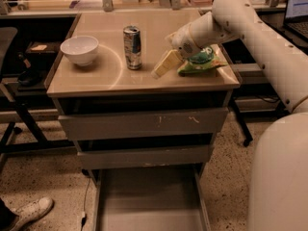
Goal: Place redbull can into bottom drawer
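Observation:
The redbull can (132, 47) stands upright on the cabinet's tan top, near the middle. My gripper (163, 64) hangs just above the top, a short way right of the can and not touching it. Its cream tip points down and left toward the can's base. The white arm reaches in from the right. The bottom drawer (150, 207) is pulled out at floor level in front of the cabinet, and its flat grey floor is bare.
A white bowl (80, 49) sits left of the can. A green snack bag (202, 62) lies right of the gripper, partly behind the wrist. The two upper drawers (144, 124) are pushed in. A shoe (30, 211) is at the lower left.

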Controlling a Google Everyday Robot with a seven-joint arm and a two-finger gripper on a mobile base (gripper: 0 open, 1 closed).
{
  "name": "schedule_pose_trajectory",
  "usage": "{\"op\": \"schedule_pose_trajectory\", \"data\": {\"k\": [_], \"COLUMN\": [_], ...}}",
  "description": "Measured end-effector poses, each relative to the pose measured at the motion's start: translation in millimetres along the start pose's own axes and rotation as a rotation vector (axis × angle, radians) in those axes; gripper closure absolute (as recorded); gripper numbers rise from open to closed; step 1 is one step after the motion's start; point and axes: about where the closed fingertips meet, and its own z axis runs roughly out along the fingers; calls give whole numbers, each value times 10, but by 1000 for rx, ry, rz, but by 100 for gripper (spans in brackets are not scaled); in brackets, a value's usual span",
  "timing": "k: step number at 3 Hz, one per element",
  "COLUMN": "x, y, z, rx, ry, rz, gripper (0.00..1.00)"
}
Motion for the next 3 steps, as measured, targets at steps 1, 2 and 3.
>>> {"op": "schedule_pose_trajectory", "data": {"k": [1, 2, 3], "x": [14, -58, -196], "y": [32, 10, -34], "z": [-12, 67, 140], "rx": [21, 22, 13], "ry": [-39, -43, -47], "rz": [24, 45, 33], "gripper": [0, 0, 0]}}
